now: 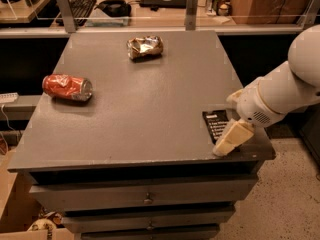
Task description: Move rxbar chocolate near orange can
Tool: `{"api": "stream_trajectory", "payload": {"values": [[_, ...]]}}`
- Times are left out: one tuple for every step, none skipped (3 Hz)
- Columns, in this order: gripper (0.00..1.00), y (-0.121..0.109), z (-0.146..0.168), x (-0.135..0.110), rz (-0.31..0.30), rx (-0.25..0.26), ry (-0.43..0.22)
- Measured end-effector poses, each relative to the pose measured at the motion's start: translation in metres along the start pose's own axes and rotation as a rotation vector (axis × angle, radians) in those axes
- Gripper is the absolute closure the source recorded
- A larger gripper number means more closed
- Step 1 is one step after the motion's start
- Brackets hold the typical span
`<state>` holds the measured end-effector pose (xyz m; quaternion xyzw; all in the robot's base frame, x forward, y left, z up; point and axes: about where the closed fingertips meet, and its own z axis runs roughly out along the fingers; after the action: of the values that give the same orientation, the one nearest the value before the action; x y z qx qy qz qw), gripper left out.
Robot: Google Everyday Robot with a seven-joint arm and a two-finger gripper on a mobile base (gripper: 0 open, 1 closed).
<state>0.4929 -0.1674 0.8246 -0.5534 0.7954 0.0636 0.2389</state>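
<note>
The rxbar chocolate is a flat black wrapper with white text, lying near the table's front right corner. My gripper is at the end of the white arm that comes in from the right. It is down at the bar's right side and covers part of it. The orange can is a crumpled brownish-orange and silver can lying at the far middle of the table, well away from the bar.
A crushed red can lies on its side at the left of the grey table. Drawers sit below the table's front edge. A shelf with a keyboard and other gear runs behind the table.
</note>
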Motion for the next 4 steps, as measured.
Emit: {"api": "stream_trajectory", "payload": {"values": [[0.40,0.001,0.002,-0.001,0.021,-0.007,-0.007],[0.64,-0.006,-0.004,-0.007,0.023,0.000,-0.011],[0.87,-0.010,-0.012,-0.019,0.016,0.007,-0.027],[1.00,-0.015,-0.024,-0.033,0.000,0.026,-0.051]]}}
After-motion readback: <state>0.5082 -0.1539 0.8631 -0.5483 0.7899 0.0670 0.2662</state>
